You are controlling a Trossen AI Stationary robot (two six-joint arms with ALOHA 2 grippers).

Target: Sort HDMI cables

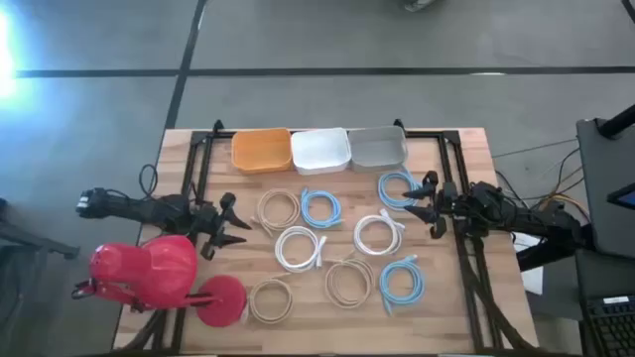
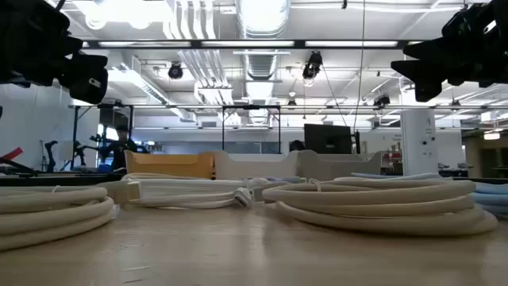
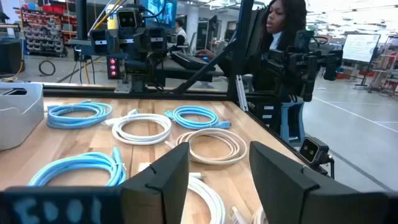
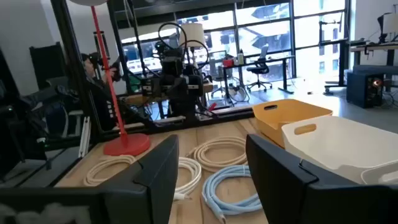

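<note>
Several coiled cables lie flat on the wooden table: beige coils, light blue coils and white coils. My left gripper is open and empty above the table's left part, just left of the far beige coil; its wrist view shows the gap. My right gripper is open and empty at the right, beside the far right blue coil; its wrist view shows the gap.
Three tubs stand in a row along the far edge: orange, white and grey. A red lamp-like thing with a round red base stands at the near left corner. A person is beyond the table's right side.
</note>
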